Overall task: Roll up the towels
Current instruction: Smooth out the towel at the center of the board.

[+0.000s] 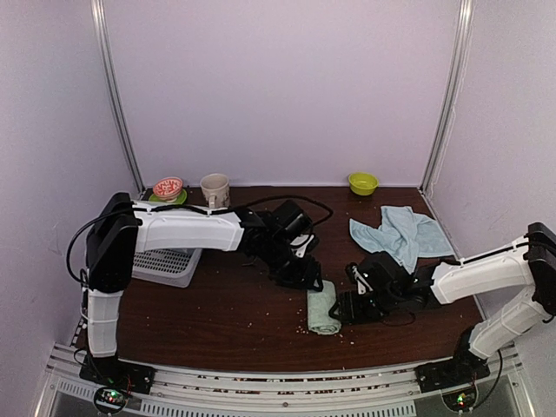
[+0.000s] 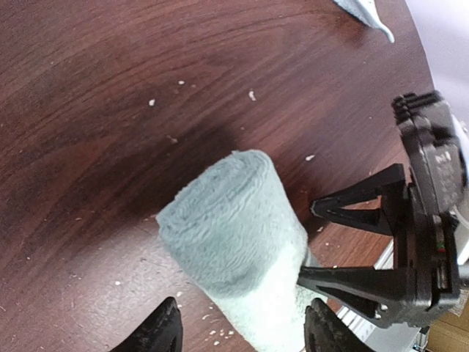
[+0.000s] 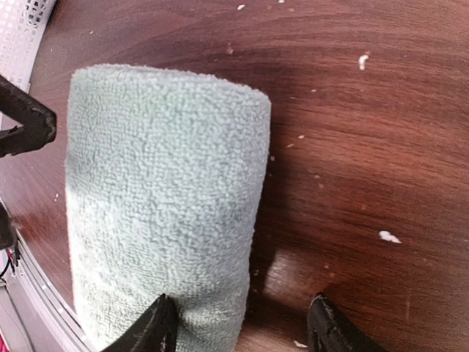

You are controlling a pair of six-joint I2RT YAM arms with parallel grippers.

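1. Towel, mint green (image 3: 161, 205), rolled into a tight cylinder: it lies on the table (image 1: 234, 321) near the front edge, between your two grippers.
2. Your left gripper (image 2: 242, 334) has its jaws apart, straddling one end of the roll. No clamp is evident.
3. Your right gripper (image 3: 242, 326) is likewise spread. One finger touches the roll's side and the other stands over bare wood.
4. Blue towel (image 1: 400, 233) lies crumpled, well apart, toward the right rear.
5. White mesh basket (image 1: 165, 265) sits at the left, beneath your left arm.
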